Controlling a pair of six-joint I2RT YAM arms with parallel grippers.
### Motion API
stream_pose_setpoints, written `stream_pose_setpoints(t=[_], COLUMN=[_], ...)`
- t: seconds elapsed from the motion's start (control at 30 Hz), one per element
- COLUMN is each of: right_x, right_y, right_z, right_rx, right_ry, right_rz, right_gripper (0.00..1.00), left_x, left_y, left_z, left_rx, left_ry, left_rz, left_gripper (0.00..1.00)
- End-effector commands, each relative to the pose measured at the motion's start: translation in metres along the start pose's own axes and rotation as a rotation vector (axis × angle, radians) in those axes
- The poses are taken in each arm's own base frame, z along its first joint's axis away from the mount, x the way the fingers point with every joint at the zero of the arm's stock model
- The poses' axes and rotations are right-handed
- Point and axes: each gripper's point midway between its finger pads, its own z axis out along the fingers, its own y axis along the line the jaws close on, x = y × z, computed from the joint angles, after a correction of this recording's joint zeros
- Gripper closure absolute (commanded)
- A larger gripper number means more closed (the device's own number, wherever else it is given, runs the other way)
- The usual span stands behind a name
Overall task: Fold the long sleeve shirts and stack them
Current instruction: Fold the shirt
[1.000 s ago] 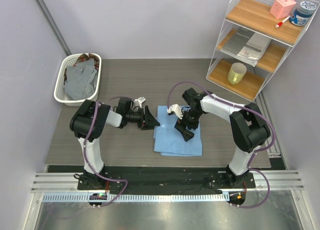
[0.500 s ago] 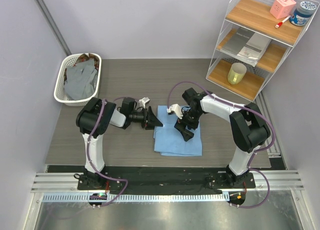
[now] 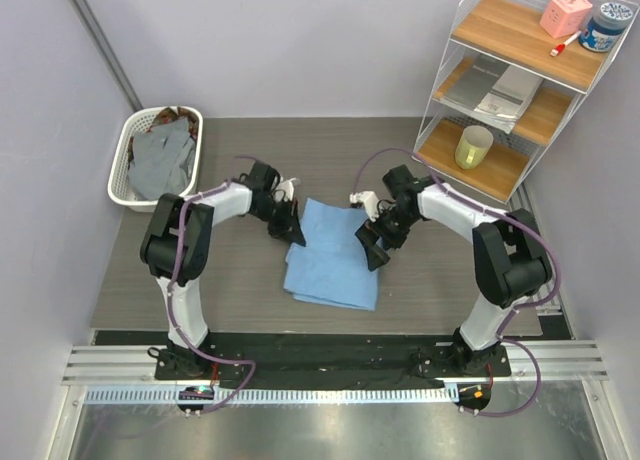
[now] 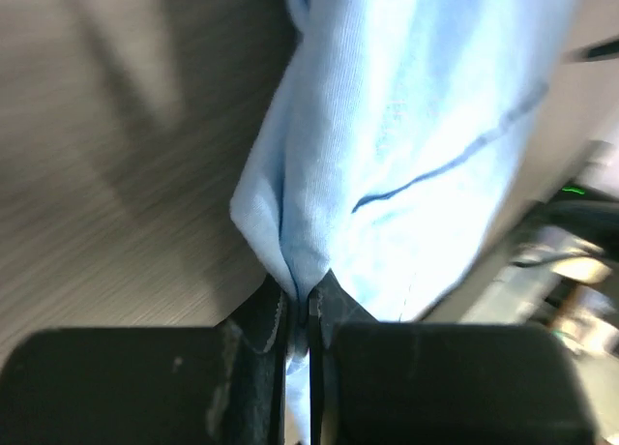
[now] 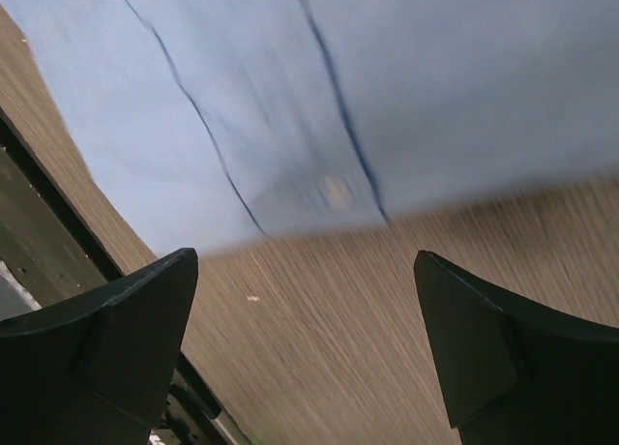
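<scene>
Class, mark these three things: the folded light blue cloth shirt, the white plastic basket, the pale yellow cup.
light blue cloth shirt (image 3: pixel 335 255), top external view, middle of the folded cloth.
white plastic basket (image 3: pixel 130 200), top external view, near wall.
pale yellow cup (image 3: pixel 472 150), top external view, side wall.

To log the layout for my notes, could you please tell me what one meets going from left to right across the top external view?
In order: white laundry basket → left hand → light blue shirt → right hand → yellow cup → pink box → blue-lidded jar.
</scene>
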Motion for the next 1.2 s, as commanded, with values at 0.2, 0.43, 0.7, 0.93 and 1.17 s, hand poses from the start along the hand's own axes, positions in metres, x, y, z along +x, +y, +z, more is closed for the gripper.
stream_pose_setpoints(t=[0.2, 0.43, 0.7, 0.93, 1.17], right_x=[0.004, 0.003, 0.008, 0.020, 0.023], right_y=[-0.017, -0.018, -0.023, -0.021, -0.025], right_z=[-0.052, -0.057, -0.054, -0.051, -0.054], right_rx=[0.096, 0.087, 0.053, 0.030, 0.030], right_ry=[-0.137, -0.156, -0.160, -0.144, -0.142], right_rz=[0.166, 0.183, 0.250, 0.303, 0.329], right_gripper=[0.00, 0.00, 0.00, 0.00, 0.00], left_x=[-0.103, -0.141, -0.072, -0.013, -0.015], left_y=[0.004, -0.019, 0.037, 0.018, -0.076], left_z=[-0.204, -0.249, -0.113, -0.008, 0.028], left_rx=[-0.750, -1.125, -1.215, -0.892, -0.502], left_ry=[-0.026, 0.088, 0.344, 0.402, 0.286], left_rz=[0.512, 0.854, 1.004, 0.797, 0.649], left_gripper=[1.00, 1.00, 1.00, 1.00, 0.58])
